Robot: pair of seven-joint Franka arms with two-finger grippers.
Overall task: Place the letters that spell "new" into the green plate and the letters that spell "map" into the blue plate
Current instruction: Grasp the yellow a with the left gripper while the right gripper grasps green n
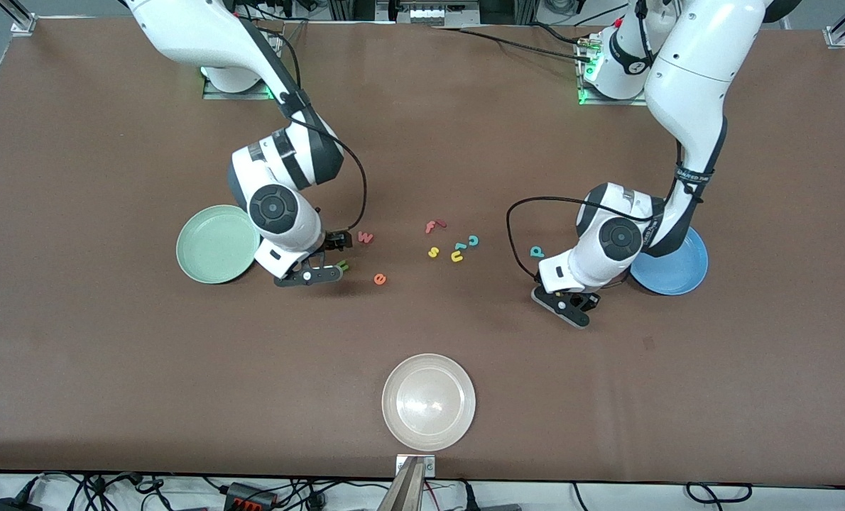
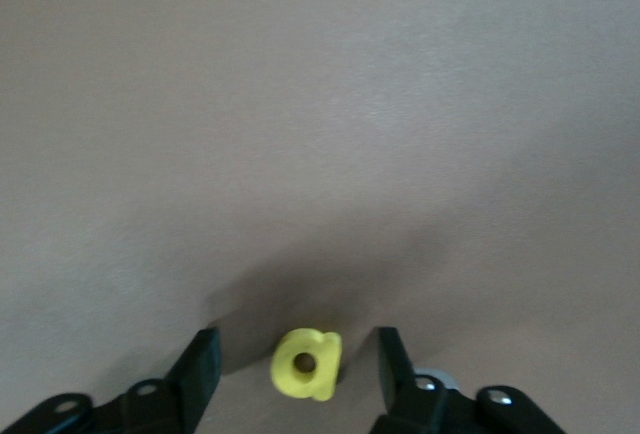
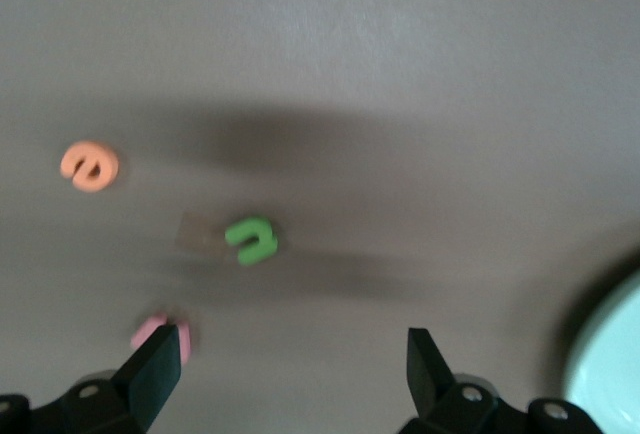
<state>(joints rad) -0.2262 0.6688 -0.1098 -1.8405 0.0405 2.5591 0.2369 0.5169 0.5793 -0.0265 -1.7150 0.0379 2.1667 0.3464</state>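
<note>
The risk sits with the left end effector [image 2: 297, 344], low on the desk [image 1: 110, 355] just beside the blue plate [image 1: 682, 277], on the side toward the right arm's end. Its fingers stand open on either side of the yellow "a" [image 2: 307, 364], with a gap at each side and neither one touching. The letter is tiny and light, so I'd guess one finger reaching it first could push it askew, tip it, or squeeze it out of the grip. It could also slip on the lift to the plate.

The "a" is a bright yellow foam piece with a round hole through its bowl, lying flat on the brown surface. The teal "p" [image 1: 537, 251] lies near the blue plate, a little farther toward the right arm's end. I can't spot the blue "m".

The right end effector [image 3: 292, 339], well apart from the blue plate and beside the green plate [image 1: 209, 245], hangs wide open near the green "n" [image 3: 250, 240], holding nothing.
</note>
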